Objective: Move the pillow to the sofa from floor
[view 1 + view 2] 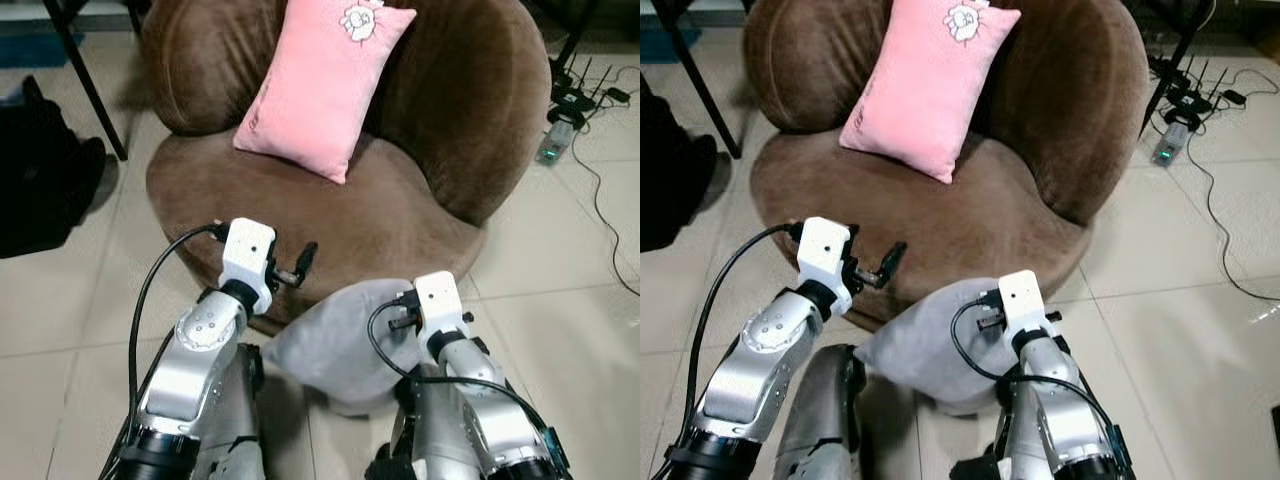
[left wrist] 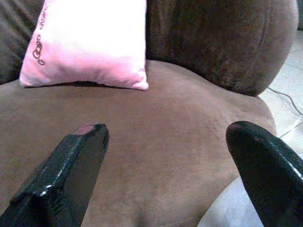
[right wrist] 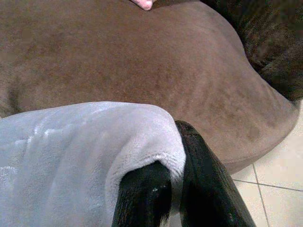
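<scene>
While pinched in R hand [image 3: 163, 189], grey pillow [image 1: 340, 345] hangs just below brown sofa [image 1: 400, 230] front edge. L hand [image 2: 165, 156] spread wide, empty, above seat w/ pink pillow [image 1: 325, 85] behind.

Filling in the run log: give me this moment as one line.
right gripper: shut on grey pillow corner, held before brown sofa | left gripper: open over seat | pink pillow: against backrest

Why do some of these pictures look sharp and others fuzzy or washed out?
Left eye view: evenly lit, sharp. Left wrist view: the pink pillow is overexposed, and the near left gripper fingers blur. Right wrist view: soft focus on the grey pillow pinched by the right gripper.
</scene>
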Robot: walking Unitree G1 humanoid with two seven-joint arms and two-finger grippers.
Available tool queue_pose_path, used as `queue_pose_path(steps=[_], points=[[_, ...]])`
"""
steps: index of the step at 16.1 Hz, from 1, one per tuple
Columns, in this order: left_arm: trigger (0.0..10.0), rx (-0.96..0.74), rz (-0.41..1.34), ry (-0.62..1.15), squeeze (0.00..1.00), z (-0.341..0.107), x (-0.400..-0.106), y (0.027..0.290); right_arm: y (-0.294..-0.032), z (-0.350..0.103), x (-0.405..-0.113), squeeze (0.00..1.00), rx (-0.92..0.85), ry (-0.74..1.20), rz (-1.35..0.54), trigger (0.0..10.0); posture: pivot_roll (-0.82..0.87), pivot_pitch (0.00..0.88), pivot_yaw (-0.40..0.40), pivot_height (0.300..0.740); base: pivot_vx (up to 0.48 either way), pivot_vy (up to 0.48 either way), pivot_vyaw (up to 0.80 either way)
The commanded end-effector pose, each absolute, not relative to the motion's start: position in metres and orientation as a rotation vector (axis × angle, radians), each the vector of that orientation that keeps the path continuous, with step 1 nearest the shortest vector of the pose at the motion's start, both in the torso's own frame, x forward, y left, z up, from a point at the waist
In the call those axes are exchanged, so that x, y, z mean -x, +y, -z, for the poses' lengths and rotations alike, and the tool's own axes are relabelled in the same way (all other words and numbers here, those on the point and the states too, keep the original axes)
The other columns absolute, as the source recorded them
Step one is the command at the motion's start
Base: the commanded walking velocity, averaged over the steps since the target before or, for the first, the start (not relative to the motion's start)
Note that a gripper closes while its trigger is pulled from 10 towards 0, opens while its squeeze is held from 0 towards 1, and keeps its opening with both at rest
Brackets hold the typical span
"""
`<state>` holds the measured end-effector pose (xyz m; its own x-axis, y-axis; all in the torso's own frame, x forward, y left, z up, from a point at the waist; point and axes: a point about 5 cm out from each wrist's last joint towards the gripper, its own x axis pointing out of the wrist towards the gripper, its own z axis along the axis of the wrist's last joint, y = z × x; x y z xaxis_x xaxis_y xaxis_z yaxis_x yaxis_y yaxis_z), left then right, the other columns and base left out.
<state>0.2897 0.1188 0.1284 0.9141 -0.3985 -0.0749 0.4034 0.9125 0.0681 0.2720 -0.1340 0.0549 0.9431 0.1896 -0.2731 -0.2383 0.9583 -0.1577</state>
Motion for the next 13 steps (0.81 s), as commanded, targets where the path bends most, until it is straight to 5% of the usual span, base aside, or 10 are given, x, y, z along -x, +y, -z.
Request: queue_pose_path(steps=[1, 13], points=[[10.0, -0.088, 0.433, 0.062, 0.00, -0.1269, -0.2892, 0.1157, -0.1363, -0.0598, -0.2750, 0.00, 0.199, 0.229, -0.209, 0.0, 0.06, 0.133, -0.051, 0.565, 0.000, 0.000, 0.00], [10.0, -0.085, 0.442, 0.071, 0.00, -0.1247, -0.2893, 0.1156, -0.1345, -0.0615, -0.2814, 0.00, 0.193, 0.214, -0.198, 0.0, 0.06, 0.129, -0.051, 0.680, 0.000, 0.000, 0.00]])
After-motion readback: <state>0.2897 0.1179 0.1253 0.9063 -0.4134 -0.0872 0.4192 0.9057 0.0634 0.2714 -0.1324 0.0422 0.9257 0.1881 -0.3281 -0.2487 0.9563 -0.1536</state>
